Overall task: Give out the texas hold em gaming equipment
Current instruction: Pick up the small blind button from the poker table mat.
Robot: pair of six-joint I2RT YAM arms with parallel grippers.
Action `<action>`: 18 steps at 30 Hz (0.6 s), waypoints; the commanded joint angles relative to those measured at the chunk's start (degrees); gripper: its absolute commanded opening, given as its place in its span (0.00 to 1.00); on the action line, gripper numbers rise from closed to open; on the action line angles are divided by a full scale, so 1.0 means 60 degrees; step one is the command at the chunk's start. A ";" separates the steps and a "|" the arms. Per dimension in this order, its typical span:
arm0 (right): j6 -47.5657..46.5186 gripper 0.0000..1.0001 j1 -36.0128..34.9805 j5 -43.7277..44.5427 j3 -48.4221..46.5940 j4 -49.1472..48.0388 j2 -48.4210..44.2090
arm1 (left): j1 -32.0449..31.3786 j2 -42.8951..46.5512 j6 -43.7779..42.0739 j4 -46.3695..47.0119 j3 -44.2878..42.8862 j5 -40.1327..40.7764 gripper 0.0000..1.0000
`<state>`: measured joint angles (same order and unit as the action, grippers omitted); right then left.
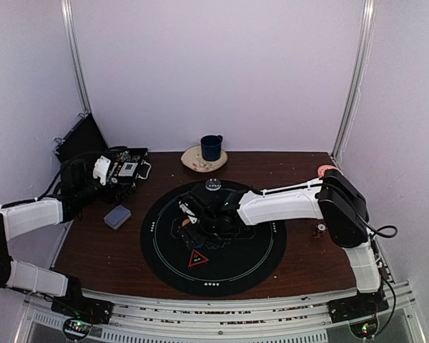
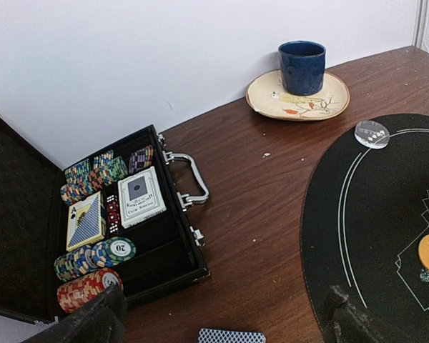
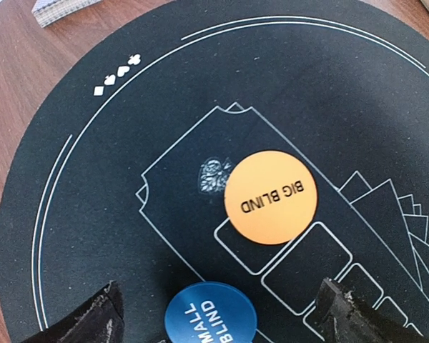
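**A:** From above, where is everything?
**B:** The right gripper (image 1: 188, 220) hangs over the middle of the round black mat (image 1: 257, 264). The red-edged triangle marker (image 1: 197, 259) lies on the mat nearer the bases. A grey-blue card deck (image 1: 117, 216) sits on the table left of the mat. The left arm (image 1: 32, 214) reaches toward the open chip case (image 1: 132, 168).

**A:** And the left wrist?
**B:** The left gripper (image 2: 222, 311) is spread wide and grips nothing. Striped poker chips (image 2: 93, 261) and card packs (image 2: 141, 196) fill the case. A blue mug (image 2: 302, 66) stands on a cream plate (image 2: 272, 96).

**A:** The right wrist?
**B:** Its jaws are wide too. The blue Small Blind disc (image 3: 210, 314) lies flat between them, clear of both fingers. The orange Big Blind disc (image 3: 272, 197) lies just beyond it, apart.
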<state>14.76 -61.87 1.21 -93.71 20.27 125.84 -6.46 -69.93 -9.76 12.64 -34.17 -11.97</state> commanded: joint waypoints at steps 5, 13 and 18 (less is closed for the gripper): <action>-0.0289 0.91 -0.0236 0.0011 -0.0717 0.1116 0.0639 | 0.0073 0.0049 -0.0014 0.0522 -0.0122 0.0031 0.98; -0.0183 0.90 -0.0266 0.0347 -0.0793 0.1435 0.0882 | 0.0070 0.0045 -0.0004 0.0488 -0.0148 0.0030 0.98; -0.0103 0.85 -0.0266 0.0108 -0.0910 0.1524 0.1016 | 0.0073 0.0204 -0.0014 0.0514 -0.0092 0.0127 0.98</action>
<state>13.45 -63.13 1.61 -98.02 26.39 129.93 -6.46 -69.93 -9.76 12.84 -34.17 -11.75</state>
